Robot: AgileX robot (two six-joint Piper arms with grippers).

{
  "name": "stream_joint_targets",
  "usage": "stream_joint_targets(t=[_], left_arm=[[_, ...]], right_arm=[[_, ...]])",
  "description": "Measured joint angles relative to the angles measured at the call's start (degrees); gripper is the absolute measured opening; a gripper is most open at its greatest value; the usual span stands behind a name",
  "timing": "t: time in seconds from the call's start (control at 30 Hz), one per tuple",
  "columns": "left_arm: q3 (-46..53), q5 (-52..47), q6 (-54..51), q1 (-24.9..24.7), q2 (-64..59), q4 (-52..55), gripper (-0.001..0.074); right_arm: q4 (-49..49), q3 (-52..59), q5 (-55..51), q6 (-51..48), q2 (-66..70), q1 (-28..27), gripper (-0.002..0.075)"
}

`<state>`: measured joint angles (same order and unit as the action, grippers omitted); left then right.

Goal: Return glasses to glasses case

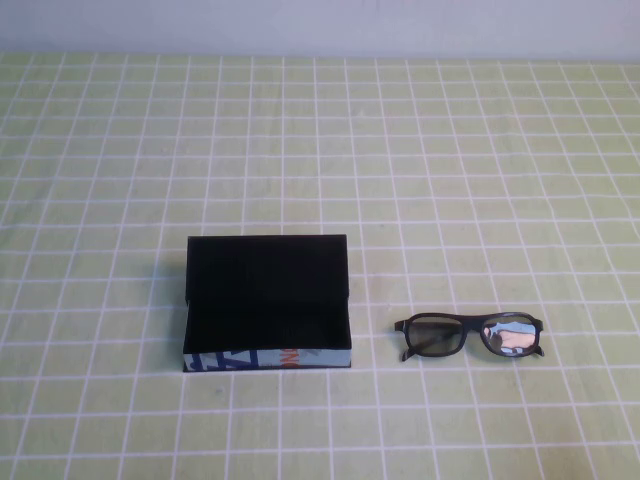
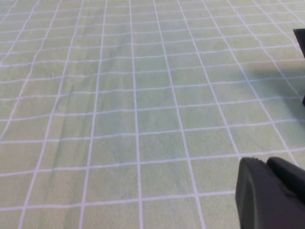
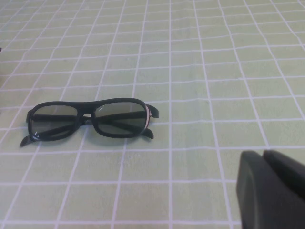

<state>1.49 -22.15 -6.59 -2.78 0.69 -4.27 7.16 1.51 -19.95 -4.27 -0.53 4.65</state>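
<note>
Jaws are shut and empty on both arms, though only a dark corner of the right gripper [image 3: 274,188] shows in its own wrist view, and likewise of the left gripper [image 2: 271,191] in its view. Neither appears in the high view, so both sit back from the work.

Nearest item: the glasses [image 3: 90,119] lie ahead of the right gripper, well clear of it, flat on the checked tablecloth [image 3: 214,71], temples folded behind the frame. Judged step: approach and pick, not yet begun. You are advised to come down over the bridge or one lens rim with the jaws across the thin frame, not along it, and to keep the pads off the lenses. Lift level; a folded temple may swing.

To the left of the glasses, the glasses case [image 1: 267,305] stands with its flap lid raised at the back. Its interior shows only black; no contents can be made out. Clearance looks slight, so enter lengthwise.
</note>
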Motion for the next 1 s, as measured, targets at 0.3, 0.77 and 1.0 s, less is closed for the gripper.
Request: stream_joint_targets(t=[0.3, 0.77, 1.0], left_arm=[[0.0, 0.0, 0.0, 0.0, 0.0, 0.0, -0.0002], [0.0, 0.0, 0.0, 0.0, 0.0, 0.0, -0.0002], [0.0, 0.0, 0.0, 0.0, 0.0, 0.0, -0.0002]], right_arm=[[0.0, 0.0, 0.0, 0.0, 0.0, 0.0, -0.0011], [1.0, 0.0, 0.0, 0.0, 0.0, 0.0, -0.0011], [1.5, 0.0, 0.0, 0.0, 0.0, 0.0, -0.0011]])
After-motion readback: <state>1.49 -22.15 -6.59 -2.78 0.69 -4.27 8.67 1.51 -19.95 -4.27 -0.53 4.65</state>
